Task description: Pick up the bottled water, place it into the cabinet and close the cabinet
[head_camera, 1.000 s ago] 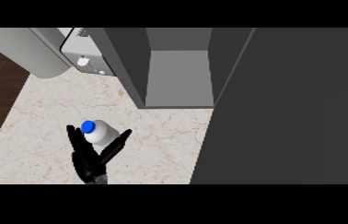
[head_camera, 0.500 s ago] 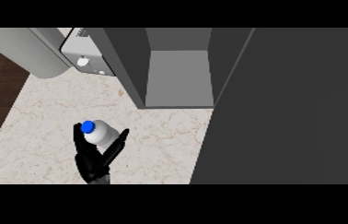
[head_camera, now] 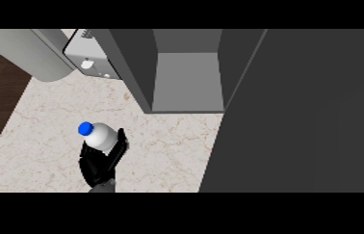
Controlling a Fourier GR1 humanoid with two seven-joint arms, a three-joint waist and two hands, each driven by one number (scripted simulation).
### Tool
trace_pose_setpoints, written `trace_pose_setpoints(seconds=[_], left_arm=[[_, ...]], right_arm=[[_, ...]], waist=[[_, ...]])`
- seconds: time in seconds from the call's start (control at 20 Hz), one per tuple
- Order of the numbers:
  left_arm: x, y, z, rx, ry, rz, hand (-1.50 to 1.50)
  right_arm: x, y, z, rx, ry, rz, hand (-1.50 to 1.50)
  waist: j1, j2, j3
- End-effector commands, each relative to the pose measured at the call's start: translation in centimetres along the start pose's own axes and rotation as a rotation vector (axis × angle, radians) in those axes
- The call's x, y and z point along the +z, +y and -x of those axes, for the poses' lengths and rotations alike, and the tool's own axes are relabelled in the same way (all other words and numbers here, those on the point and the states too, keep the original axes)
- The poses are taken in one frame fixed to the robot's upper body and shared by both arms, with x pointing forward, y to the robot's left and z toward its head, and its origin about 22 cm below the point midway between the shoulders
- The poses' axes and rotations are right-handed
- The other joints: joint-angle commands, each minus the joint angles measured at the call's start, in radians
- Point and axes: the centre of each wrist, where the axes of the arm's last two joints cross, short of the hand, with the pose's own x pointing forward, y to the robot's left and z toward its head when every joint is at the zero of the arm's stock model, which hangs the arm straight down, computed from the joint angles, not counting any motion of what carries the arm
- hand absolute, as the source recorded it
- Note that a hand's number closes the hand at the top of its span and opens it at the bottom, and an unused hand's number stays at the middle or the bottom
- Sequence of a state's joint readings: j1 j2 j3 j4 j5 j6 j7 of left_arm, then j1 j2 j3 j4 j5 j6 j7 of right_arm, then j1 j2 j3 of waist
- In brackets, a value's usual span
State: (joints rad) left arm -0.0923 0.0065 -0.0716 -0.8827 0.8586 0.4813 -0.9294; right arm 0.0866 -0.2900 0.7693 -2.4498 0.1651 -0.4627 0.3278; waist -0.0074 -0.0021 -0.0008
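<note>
The bottled water [head_camera: 101, 136] is white with a blue cap and leans toward the upper left over the marble counter [head_camera: 167, 153] at the lower left. My left hand [head_camera: 98, 164] is shut on it, fingers curled round its lower part and hiding the base. The open grey cabinet [head_camera: 186, 81] stands beyond it to the upper right, with its inside bare. Its dark door [head_camera: 298, 112] is swung open and fills the right side of the view. My right hand does not show.
A large pale grey cylinder [head_camera: 35, 55] and a light boxy appliance with a knob [head_camera: 89, 63] stand at the back left. The counter's left edge drops to a dark floor [head_camera: 10, 91].
My left hand with the bottle has shifted slightly up and to the left. Nothing else moved.
</note>
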Motion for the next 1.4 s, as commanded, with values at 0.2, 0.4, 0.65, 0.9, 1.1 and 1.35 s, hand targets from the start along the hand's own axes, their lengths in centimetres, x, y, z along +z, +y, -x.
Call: trace_pose_setpoints(seconds=[0.2, 0.4, 0.65, 0.9, 1.1, 1.35], left_arm=[[-0.4, -0.2, -0.2, 0.095, -0.066, -0.011, 1.50], [-1.3, 0.4, 0.0, 0.045, 0.030, 0.446, 1.50], [-1.4, 2.5, -1.0, 0.060, 0.018, 0.720, 1.50], [-2.2, -0.3, -2.6, 0.037, 0.011, 0.780, 1.50], [-1.1, -0.6, -4.0, 0.113, 0.068, 0.809, 1.50], [-0.6, -3.4, -6.7, 0.130, 0.097, 0.833, 1.50]], right_arm=[[1.5, -0.3, -1.9, 0.047, -0.052, 0.008, -1.50], [0.8, -0.4, -1.4, 0.040, -0.062, -0.033, -1.50], [0.6, 0.3, -1.2, 0.023, -0.059, -0.001, -1.50], [0.7, 0.7, -1.5, 0.041, -0.052, 0.008, -1.50], [0.7, 0.0, -1.9, 0.043, -0.067, 0.026, -1.50], [0.8, -0.6, 0.4, 0.055, -0.050, 0.008, -1.50]], waist=[[0.001, -0.001, 0.000], [-0.027, -0.002, -0.002], [-0.001, -0.004, 0.000], [0.003, -0.002, 0.000], [0.007, -0.003, 0.001], [0.007, -0.001, 0.002]])
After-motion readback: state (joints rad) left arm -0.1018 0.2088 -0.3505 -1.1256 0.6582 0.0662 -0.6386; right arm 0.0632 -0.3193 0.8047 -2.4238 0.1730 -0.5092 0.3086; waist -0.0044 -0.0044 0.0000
